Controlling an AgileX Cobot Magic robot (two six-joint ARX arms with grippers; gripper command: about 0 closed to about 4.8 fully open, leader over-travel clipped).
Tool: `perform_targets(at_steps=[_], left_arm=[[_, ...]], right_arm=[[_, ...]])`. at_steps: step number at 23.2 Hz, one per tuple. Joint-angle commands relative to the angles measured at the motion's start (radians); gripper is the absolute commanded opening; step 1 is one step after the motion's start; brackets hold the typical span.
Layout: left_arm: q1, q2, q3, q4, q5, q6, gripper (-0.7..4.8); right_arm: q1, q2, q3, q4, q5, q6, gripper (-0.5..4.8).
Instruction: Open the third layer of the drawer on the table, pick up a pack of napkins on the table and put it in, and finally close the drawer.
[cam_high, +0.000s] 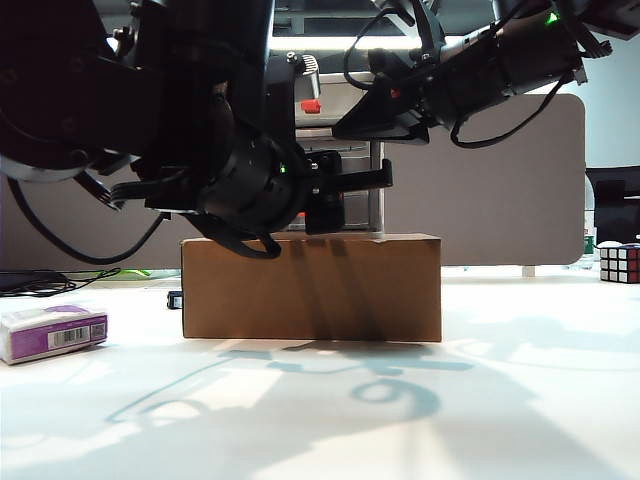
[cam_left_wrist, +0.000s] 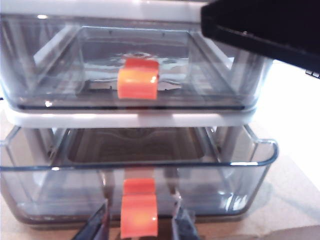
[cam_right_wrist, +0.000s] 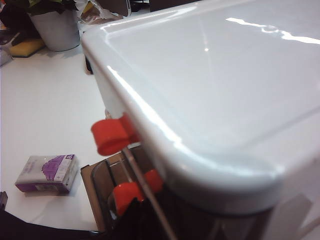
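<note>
Exterior view backlit by a bright strip light at top centre, arms near-black silhouettes, soft shadows on the white table (cam_high: 520, 400) lower centre — wrist views bright, slightly soft, glare streaks on the drawer (cam_right_wrist: 240, 75) top, lower edges blurred.

Cardboard box (cam_high: 311, 288) stands mid-tabletop (cam_high: 520, 400); the drawer (cam_right_wrist: 210, 95) sits on top of it. The third layer (cam_left_wrist: 135, 187) is pulled out past the layer above. Left hand (cam_left_wrist: 141, 225) at its handle (cam_left_wrist: 139, 214), fingers either side. Right hand in front of the drawer's upper part. Pack of napkins (cam_high: 53, 332) lies near the tabletop's left edge, well apart from the box. Puzzle cube (cam_high: 619, 263) at the far right edge.
</note>
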Motion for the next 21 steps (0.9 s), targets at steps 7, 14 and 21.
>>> perform_targets(at_steps=[7,14,21], left_arm=[[0.024,0.011,0.008,0.006,0.024,0.0,1.51],[0.024,0.011,0.008,0.007,0.035,0.0,1.5],[0.025,0.011,0.009,0.029,0.042,0.001,1.47]], right_arm=[[0.001,-0.003,0.005,0.01,-0.002,0.004,-0.06],[0.001,-0.003,0.005,0.01,-0.002,0.003,-0.06],[0.001,-0.003,0.005,0.01,-0.002,0.004,-0.06]])
